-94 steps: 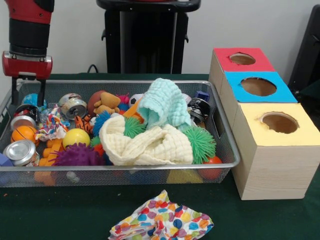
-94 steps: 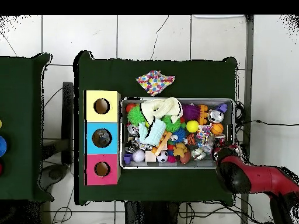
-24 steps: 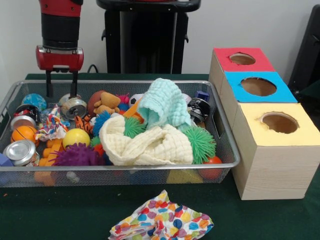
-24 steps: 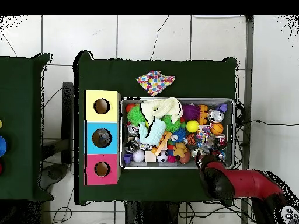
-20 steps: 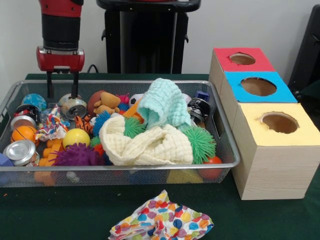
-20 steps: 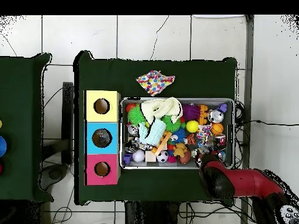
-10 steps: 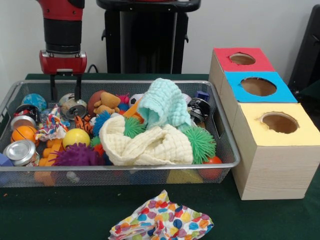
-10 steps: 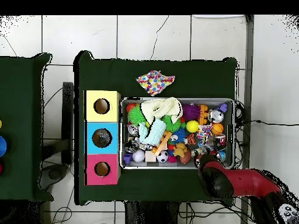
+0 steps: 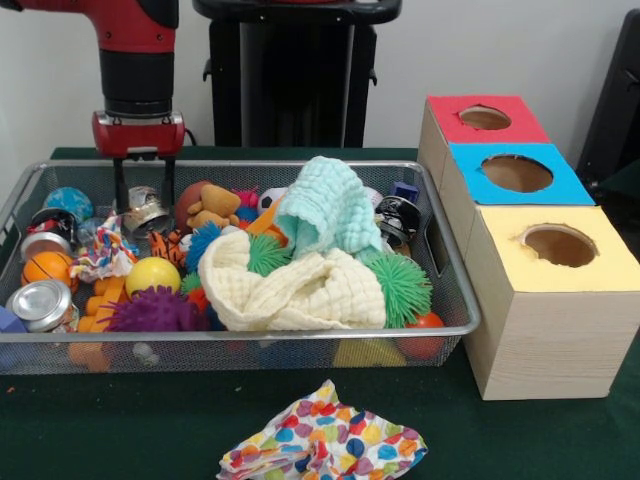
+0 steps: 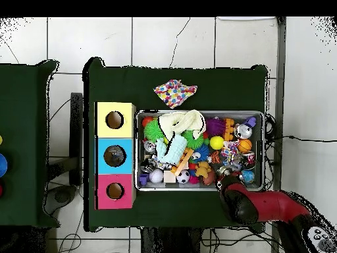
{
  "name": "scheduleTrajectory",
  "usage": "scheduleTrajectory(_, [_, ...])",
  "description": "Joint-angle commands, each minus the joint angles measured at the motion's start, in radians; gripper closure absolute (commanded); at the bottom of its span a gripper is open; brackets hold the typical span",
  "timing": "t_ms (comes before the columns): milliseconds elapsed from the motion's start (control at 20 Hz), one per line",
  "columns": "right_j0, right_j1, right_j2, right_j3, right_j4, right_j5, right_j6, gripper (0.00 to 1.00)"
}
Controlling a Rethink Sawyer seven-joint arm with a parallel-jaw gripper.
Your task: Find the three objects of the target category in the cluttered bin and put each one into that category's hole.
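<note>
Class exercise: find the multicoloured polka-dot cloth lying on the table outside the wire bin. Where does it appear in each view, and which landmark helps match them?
Front view: polka-dot cloth at bottom centre, in front of the bin.
Overhead view: cloth above the bin, upper centre.
Shared landmark: the yellow-topped box.

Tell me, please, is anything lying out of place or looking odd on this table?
One thing: a colourful dotted cloth lies crumpled on the green table, outside the wire bin, at its front side. The other cloths are inside the bin. Nothing looks damaged.

Red-and-black cylindrical robot arm (image 9: 138, 60): glossy red upper shell, black ribbed middle band, red rounded collar below, then a hand (image 9: 142, 193) of two thin dark prongs.
</note>
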Motion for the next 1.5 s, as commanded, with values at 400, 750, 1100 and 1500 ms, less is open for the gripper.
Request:
scheduleTrajectory(400, [0.024, 0.056, -0.011, -0.136, -0.063, -0.039, 0.046, 0.0])
scheduleTrajectory(750, [0.013, 0.037, 0.009, -0.158, -0.059, -0.009, 0.017, 0.0])
scheduleTrajectory(1100, [-0.021, 0.039, 0.063, -0.18, -0.051, 0.031, -0.032, 0.0])
scheduleTrajectory(1500, [-0.024, 0.066, 0.064, -0.193, -0.069, 0.013, -0.034, 0.0])
